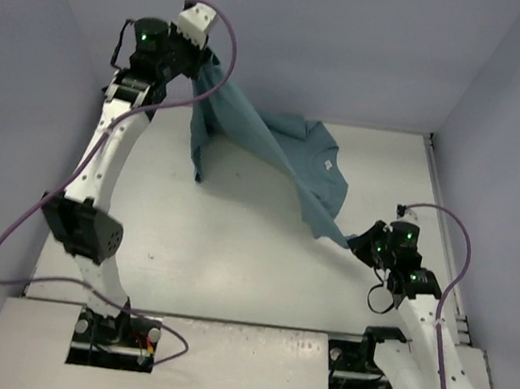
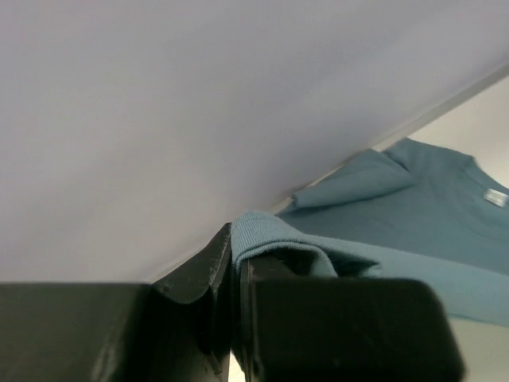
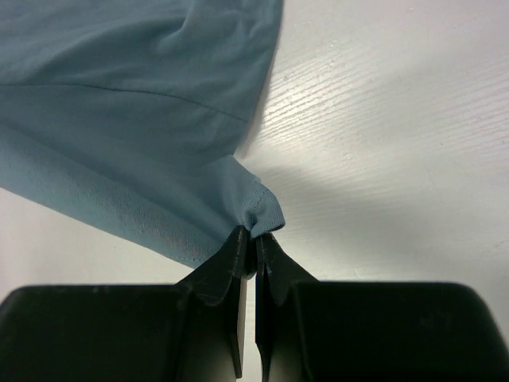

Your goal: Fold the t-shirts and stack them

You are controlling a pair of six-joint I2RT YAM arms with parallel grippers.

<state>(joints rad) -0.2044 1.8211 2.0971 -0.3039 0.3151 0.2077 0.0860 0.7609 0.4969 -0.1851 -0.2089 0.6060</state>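
Across worktop (image 1: 234, 248), t-shirt (image 1: 280, 150) strung diagonally. Left jaws clamped on edge, raised high at far left. Right jaws pinched on hem corner, low at near right. Middle rests on worktop. Long axis runs between jaws; right arm nearer surface.

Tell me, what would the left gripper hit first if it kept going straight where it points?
The left gripper pinches the t-shirt hem; beyond that, probably the pale wall, though its distance is unclear.

No legible text anywhere.
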